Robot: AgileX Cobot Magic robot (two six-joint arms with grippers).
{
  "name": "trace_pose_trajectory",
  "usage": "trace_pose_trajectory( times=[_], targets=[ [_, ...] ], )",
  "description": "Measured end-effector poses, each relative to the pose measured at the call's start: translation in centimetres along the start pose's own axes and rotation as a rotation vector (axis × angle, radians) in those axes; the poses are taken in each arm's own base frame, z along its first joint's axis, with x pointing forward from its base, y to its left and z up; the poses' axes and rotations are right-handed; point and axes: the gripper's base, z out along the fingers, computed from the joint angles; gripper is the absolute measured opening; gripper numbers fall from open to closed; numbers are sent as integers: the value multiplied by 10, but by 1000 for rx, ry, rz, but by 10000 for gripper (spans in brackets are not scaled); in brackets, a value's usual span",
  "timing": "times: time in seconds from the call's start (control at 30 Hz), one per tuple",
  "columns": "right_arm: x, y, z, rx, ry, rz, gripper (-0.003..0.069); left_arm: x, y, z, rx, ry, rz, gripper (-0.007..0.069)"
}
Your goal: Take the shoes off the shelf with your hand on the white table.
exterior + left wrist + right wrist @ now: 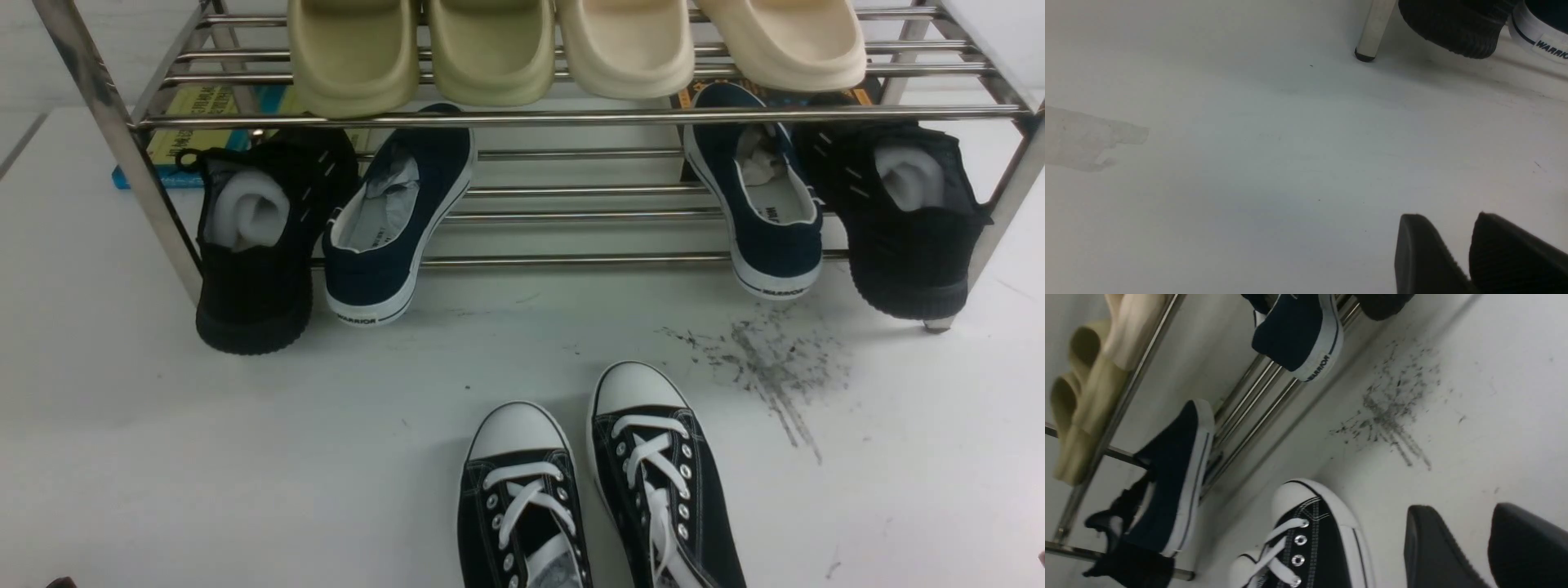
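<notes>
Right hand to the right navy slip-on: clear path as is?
Probably yes: the navy slip-on overhangs the shelf front bar heel-first, with bare white table before it. The black knit sneaker crowds its right side.

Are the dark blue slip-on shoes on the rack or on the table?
On the rack: the left navy shoe and the right navy shoe rest on the lower bars of the shelf, heels jutting past the front bar.

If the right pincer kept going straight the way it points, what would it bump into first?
Probably the white table near the grey scuff marks; beyond that, the heel of the navy shoe on the shelf. Depth is unclear.
</notes>
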Motion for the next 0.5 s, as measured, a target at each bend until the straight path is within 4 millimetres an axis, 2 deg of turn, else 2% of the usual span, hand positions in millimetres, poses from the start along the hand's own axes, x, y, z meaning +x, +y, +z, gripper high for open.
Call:
trace_pose_trajectory(
  times=[0.13,0.27,0.43,0.5],
  targets=[
    [0,1,0,-11,3,30,237,0,0,0,0,0,0,217],
    [-3,9,-3,-31,-5,-78,201,0,0,0,0,0,0,222],
    [-37,69,-23,-99,-106,-486,28,0,0,0,0,0,0,232],
    [-49,88,-23,-74,-91,-588,-6,0,0,0,0,0,0,232]
  ],
)
